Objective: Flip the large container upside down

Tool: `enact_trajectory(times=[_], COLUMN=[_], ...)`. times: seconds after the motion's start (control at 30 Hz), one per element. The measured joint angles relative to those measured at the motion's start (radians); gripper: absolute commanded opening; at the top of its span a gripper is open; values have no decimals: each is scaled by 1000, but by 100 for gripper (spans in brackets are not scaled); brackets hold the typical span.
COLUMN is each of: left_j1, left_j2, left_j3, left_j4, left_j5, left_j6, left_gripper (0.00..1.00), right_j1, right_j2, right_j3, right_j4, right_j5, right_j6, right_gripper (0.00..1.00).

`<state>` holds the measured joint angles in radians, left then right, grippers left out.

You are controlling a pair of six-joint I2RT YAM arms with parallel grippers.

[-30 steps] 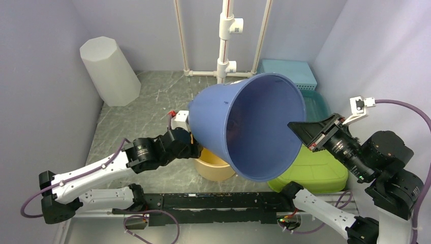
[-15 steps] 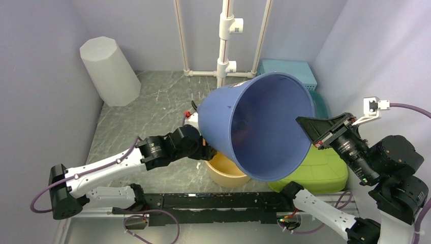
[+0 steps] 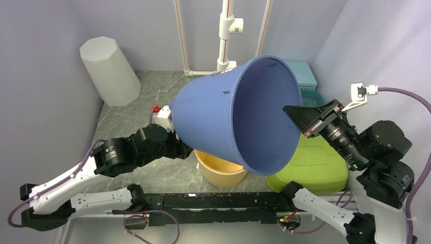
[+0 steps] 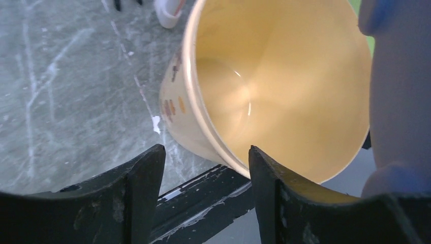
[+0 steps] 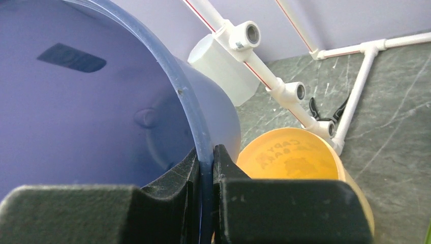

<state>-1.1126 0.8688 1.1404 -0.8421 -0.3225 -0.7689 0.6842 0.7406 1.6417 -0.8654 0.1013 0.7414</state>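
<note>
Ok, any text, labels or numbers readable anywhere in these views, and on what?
Yellow tub: two lines of lettering show through its wall, reversed and too blurred to read.
Same tub, left wrist view: brown print on the outer wall, seen edge-on, unreadable.
Blue bucket, white pipes, green lid: no text visible.

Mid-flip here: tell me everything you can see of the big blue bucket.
The large blue plastic bucket is a smooth, tapered pail with a rolled rim and small moulded lugs near it; no handle shows. It looks empty. It is held in the air, tipped on its side, with the mouth facing right and the narrow base to the left. The right end effector is shut on its rim. The left end effector is open and grips nothing, with the bucket's wall beside it, above a yellow round tub.
</note>
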Motion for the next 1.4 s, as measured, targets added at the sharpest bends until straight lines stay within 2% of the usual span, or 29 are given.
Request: enact_trajectory(times=[0.23,0.43,0.57,0.73,0.93,1.07,1.4], left_j1=[-3,-3,-3,-4,-14,-14,-14], left_j2=[11,-4,4,-14,-68,-77,-90], left_j3=[108,160,160,128,122,137,260], left_j4=[-224,-402,-512,-567,-579,-565,-414], left_j5=[-184,-325,-372,-397,-408,-403,-337], left_j6=[-53,-119,-177,-204,-215,-197,-51], left_gripper=[80,82,83,83,81,79,76], right_j1=[0,2,6,7,5,6,13], right_j2=[61,137,164,163,169,209,240], right_j3=[-16,-88,-113,-144,-185,-223,-221], right_j4=[50,131,171,198,181,227,266], right_j5=[-25,-25,-18,5,61,64,45], right_j6=[16,42,54,55,23,39,34], right_gripper=[0,0,0,0,0,0,0])
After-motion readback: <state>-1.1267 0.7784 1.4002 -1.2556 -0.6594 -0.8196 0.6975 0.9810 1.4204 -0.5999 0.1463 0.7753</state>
